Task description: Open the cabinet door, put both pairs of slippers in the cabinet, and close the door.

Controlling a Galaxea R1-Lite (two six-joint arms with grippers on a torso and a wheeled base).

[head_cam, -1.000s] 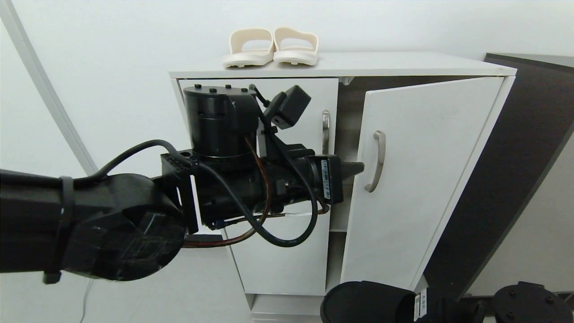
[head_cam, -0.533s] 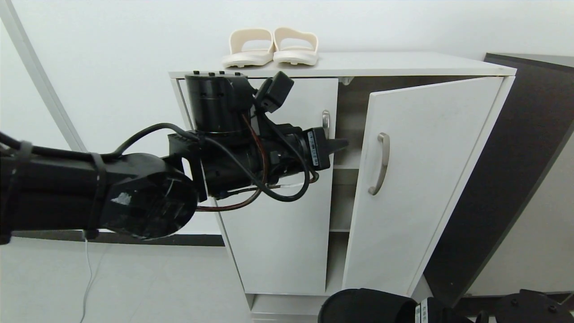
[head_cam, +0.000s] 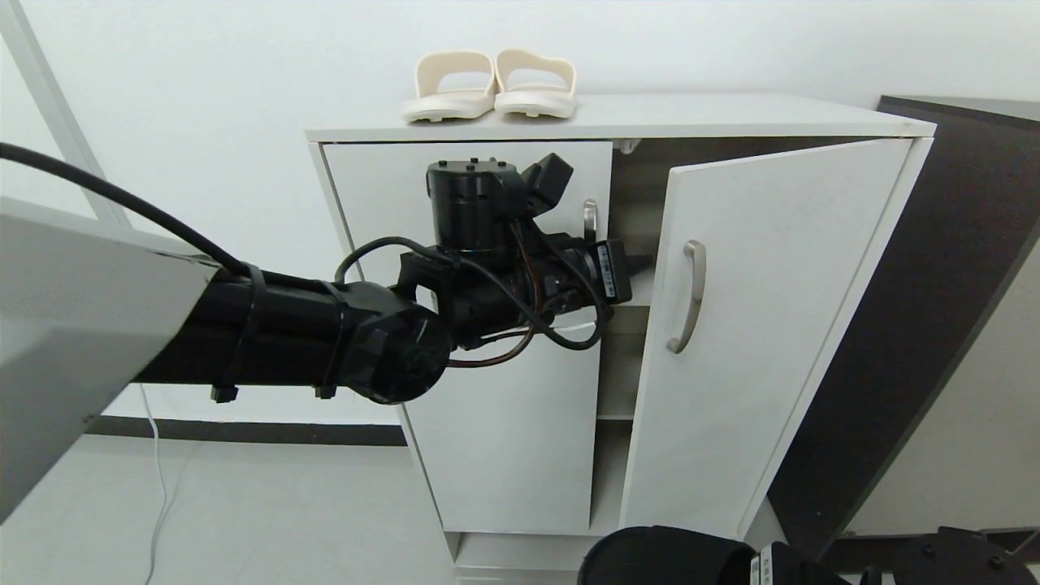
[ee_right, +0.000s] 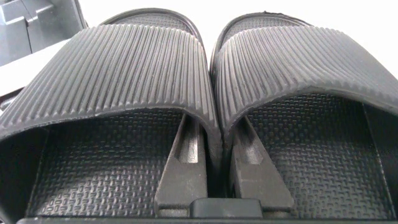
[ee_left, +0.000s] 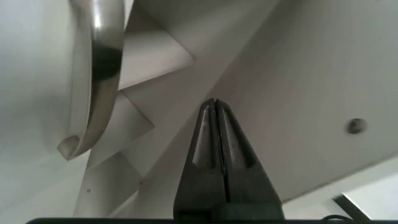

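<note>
A white cabinet [head_cam: 617, 122] carries a cream pair of slippers [head_cam: 491, 85] on its top. Its right door [head_cam: 772, 325] stands ajar with a shelf showing in the gap, while the left door [head_cam: 487, 422] is closed. My left gripper [head_cam: 646, 262] is shut and empty, its tip in the gap just past the left door's handle [head_cam: 590, 221]. The left wrist view shows this gripper [ee_left: 216, 109] beside that handle [ee_left: 99, 56]. My right gripper [ee_right: 217, 171] is shut on the touching inner walls of a black pair of slippers [ee_right: 205, 74], which are held low before the cabinet [head_cam: 662, 556].
A dark panel [head_cam: 934, 325] stands right of the cabinet, behind the open door. A white wall runs behind and to the left. Pale floor [head_cam: 244, 520] with a thin cable [head_cam: 154, 487] lies at the lower left.
My left gripper pulled back from the right door's edge, then pushed forward into the gap. The right door swung slightly wider. The black slippers sank a little lower.
</note>
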